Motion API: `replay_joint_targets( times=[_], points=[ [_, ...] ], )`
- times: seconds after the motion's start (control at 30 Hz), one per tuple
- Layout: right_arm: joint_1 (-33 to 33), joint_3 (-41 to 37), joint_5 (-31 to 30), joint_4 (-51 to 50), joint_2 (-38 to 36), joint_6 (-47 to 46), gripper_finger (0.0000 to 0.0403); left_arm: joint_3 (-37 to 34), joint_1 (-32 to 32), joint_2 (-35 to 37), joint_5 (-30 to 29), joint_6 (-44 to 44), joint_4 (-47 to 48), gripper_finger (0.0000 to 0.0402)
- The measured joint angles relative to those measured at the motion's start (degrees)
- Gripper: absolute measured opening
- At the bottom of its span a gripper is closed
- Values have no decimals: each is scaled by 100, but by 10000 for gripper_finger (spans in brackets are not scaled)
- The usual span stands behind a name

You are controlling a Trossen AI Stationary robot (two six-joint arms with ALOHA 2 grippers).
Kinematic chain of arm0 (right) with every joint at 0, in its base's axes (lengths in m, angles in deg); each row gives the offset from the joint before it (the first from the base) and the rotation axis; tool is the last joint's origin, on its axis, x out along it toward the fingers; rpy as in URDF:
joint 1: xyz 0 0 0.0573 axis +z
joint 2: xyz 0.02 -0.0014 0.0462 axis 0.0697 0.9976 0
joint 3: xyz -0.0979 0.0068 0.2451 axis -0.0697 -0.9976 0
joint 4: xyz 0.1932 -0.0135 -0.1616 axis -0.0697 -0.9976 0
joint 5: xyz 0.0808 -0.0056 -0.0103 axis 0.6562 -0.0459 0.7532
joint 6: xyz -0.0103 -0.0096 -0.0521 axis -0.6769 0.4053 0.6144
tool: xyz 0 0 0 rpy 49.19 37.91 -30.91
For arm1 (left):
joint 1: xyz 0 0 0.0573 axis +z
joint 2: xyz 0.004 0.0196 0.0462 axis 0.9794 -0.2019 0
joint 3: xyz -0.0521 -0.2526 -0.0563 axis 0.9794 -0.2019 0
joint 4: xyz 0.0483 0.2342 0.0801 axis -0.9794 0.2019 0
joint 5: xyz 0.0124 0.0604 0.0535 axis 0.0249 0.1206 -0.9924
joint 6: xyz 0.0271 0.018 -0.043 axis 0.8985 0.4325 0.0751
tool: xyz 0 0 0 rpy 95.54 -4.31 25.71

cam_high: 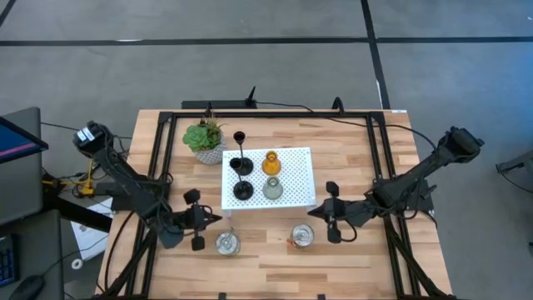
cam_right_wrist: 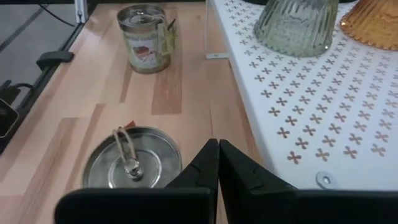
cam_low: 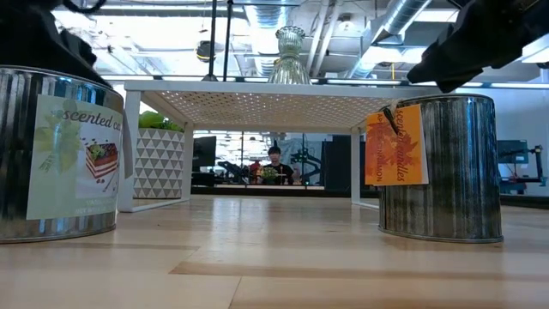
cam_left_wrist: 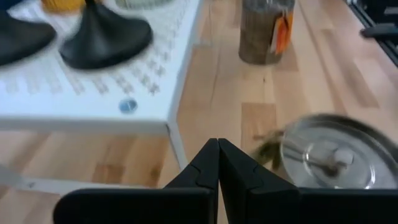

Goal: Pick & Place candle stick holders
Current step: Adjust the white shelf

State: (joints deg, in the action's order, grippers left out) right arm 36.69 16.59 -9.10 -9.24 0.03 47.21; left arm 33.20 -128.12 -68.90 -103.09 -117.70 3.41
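Observation:
The white perforated platform (cam_high: 291,200) stands mid-table. Black thin-stemmed holders (cam_high: 242,190) stand by their round bases along its left side, and the amber glass holder (cam_high: 271,162) and the pale green one (cam_high: 272,189) at its middle. Two silvery cups stand on the table in front of the platform: the left cup (cam_high: 227,242) and the right cup (cam_high: 301,237). My left gripper (cam_high: 215,219) is shut and empty just left of the left cup (cam_left_wrist: 336,152). My right gripper (cam_high: 316,213) is shut and empty just right of the right cup (cam_right_wrist: 134,158).
A green potted plant (cam_high: 205,140) stands at the platform's far left corner. Black frame rails (cam_high: 158,158) run along the table's left and right sides. In the low view the two cups (cam_low: 60,154) (cam_low: 437,167) stand close in front of the platform (cam_low: 274,90).

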Motion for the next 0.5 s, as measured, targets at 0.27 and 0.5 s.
replay_joint_targets(
  times=[0.27,0.5],
  points=[
    [-253,-5,0,-351,2,37,0,-34,413,0,126,-8,-31,7],
    [-682,-149,363,-292,4,26,0,-34,729,0,283,39,-33,7]
  ],
)
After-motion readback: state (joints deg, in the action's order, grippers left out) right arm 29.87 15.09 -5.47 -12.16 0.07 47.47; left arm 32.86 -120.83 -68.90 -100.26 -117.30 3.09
